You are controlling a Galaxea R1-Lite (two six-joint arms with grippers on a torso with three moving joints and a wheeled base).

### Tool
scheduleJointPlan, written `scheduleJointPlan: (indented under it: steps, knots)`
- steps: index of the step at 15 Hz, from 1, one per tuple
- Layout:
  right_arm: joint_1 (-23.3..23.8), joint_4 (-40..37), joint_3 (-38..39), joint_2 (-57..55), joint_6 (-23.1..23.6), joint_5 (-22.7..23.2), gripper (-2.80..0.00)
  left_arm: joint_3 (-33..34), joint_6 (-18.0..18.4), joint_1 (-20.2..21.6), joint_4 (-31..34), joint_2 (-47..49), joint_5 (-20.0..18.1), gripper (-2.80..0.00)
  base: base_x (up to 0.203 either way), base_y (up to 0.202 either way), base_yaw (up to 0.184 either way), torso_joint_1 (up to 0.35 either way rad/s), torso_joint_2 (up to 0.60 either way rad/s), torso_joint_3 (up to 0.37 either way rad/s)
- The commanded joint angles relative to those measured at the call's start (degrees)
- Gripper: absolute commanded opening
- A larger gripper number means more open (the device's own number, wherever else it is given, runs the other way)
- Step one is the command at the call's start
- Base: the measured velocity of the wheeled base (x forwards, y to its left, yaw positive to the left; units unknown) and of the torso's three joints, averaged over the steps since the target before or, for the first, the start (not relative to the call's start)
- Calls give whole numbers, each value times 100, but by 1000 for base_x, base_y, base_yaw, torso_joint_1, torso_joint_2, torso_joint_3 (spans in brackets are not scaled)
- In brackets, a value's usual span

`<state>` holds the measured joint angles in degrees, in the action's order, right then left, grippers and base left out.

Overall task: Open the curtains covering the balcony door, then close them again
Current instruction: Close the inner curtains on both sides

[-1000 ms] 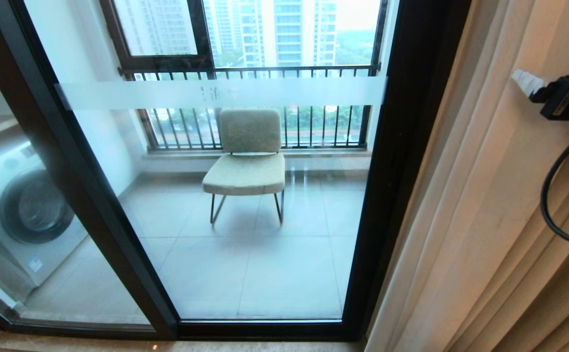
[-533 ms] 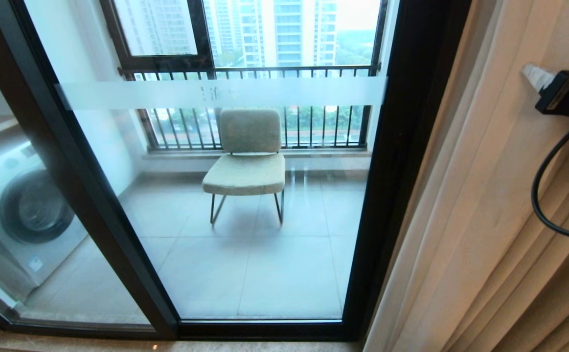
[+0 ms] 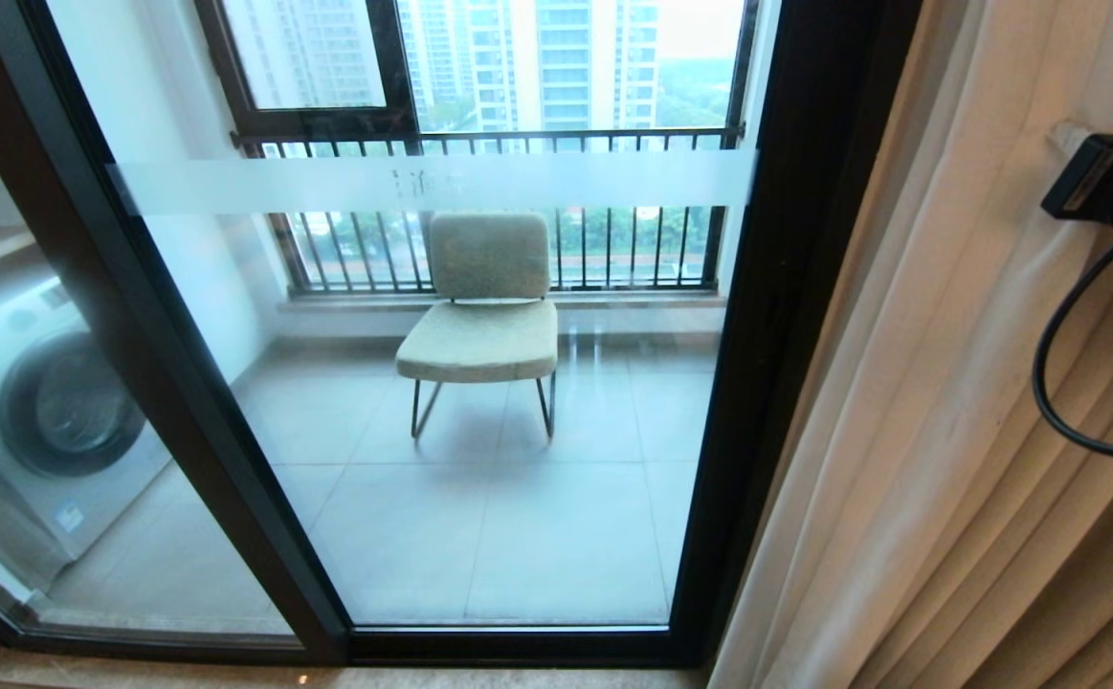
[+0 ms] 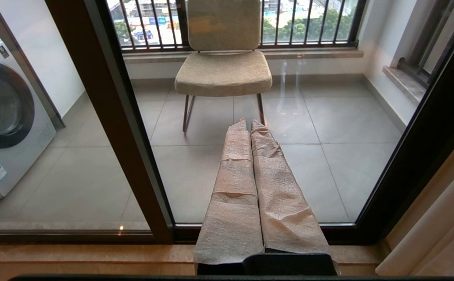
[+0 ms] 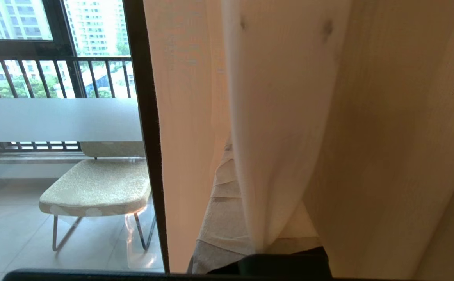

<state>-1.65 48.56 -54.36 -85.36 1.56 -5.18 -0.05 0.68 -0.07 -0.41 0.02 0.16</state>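
The curtains (image 3: pixel 948 431) hang gathered in pale beige pleats at the right, beside the balcony door (image 3: pixel 776 316). Its dark-framed glass panels stand uncovered, with a frosted band (image 3: pixel 432 182) across them. My right gripper (image 3: pixel 1065 136) is pushed into the pleats at the upper right, only its black wrist and cable showing clearly. In the right wrist view the right gripper (image 5: pixel 246 156) is shut on a pale fold of the curtains (image 5: pixel 273 148); one wrapped finger (image 5: pixel 219 203) shows and the other is hidden behind the fold. My left gripper (image 4: pixel 249 123) is shut on nothing, parked low in front of the glass.
Behind the glass stand a beige chair (image 3: pixel 484 316) on the tiled balcony, a washing machine (image 3: pixel 49 411) at the left, and a barred window (image 3: pixel 489 144) at the back. A stone sill (image 4: pixel 74 257) runs below the door frame.
My right gripper has pushed rightward into the curtain pleats and shut on a fold; its white fingertip, plain earlier, is now nearly buried in fabric. Nothing else has moved.
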Motion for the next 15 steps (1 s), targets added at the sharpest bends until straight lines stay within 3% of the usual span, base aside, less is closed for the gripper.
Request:
scheduleJointPlan:
  steps: [1,10,15]
  knots:
    - [-2,31,-5,10,2,0,-280,5,2,-1,-2,-2,2,-280,0,0,0,0,0,0]
    - [-139,31,12,0,-24,-22,-280,-1,2,-1,-2,-2,2,-280,0,0,0,0,0,0]
    - [-336,40,-22,-16,-24,-352,-280,-1,2,7,-7,-2,2,-280,0,0,0,0,0,0]
